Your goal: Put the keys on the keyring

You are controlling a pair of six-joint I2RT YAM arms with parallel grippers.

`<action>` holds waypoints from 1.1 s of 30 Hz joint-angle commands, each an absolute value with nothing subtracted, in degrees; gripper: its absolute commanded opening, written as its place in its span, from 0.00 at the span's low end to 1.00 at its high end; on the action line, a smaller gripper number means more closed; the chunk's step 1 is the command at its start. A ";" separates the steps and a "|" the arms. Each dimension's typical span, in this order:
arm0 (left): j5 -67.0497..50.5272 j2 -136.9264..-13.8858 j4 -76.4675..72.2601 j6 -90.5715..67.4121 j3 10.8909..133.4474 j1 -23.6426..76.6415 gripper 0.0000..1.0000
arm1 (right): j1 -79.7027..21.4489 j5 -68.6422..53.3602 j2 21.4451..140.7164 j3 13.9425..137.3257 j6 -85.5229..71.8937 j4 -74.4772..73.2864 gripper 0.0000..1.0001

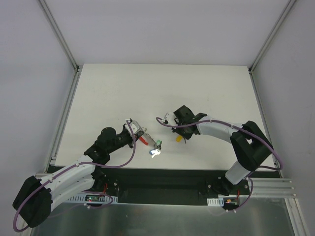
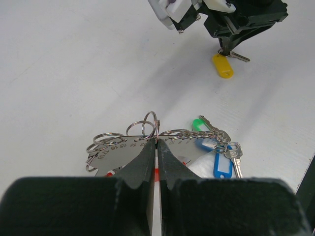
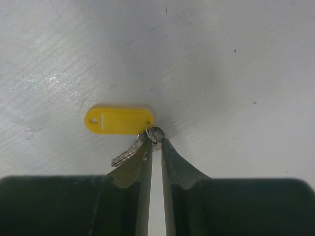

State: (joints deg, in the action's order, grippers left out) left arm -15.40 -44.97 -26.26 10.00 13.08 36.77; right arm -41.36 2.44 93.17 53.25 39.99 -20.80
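My left gripper [image 2: 156, 142] is shut on the keyring [image 2: 150, 124]; its thin metal ring stands up from the fingertips. A flat numbered metal plate [image 2: 115, 152] with several rings spreads to both sides, and a bit of red band [image 2: 156, 172] shows beneath. Keys with green [image 2: 198, 124] and blue [image 2: 222, 166] tags hang on its right end. In the top view they lie at the table's front centre [image 1: 156, 148]. My right gripper [image 3: 155, 140] is slightly open at the head of a silver key [image 3: 127, 155] with a yellow tag [image 3: 119, 120], low on the table.
The white table [image 1: 162, 93] is walled by grey panels with metal rails at its left [image 1: 64, 118] and right edges. The two grippers are about a hand's width apart, the right arm [image 1: 216, 129] reaching in from the right.
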 commanded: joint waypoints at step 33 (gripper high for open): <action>-17.23 -45.26 -28.56 10.02 13.36 37.09 0.00 | -41.04 -1.58 94.92 56.95 41.31 -22.24 0.12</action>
State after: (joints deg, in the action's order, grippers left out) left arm -15.97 -45.15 -26.26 10.00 13.08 36.77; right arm -41.10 -0.71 94.41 54.83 40.56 -20.91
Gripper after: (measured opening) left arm 0.007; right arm 0.127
